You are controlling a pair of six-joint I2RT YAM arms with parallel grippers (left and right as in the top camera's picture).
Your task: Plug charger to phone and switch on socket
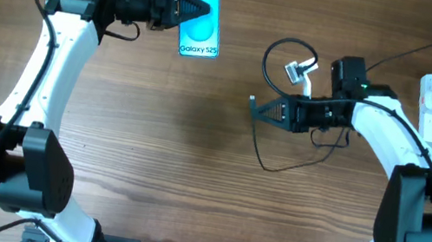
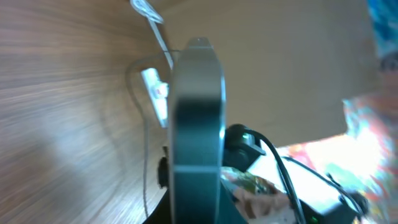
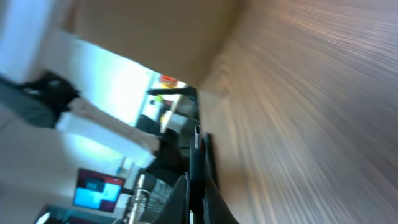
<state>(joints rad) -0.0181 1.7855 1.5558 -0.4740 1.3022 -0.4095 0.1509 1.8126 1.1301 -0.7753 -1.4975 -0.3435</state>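
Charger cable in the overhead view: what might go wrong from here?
The thin black charger cable loops slackly beside the right gripper; it could snag or drag when that arm travels. The flat cyan-screened phone is held well apart, up in the left gripper, so lining the two up may fail.

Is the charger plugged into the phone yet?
No, the charger's tip sits at the right end effector, well apart from the phone.
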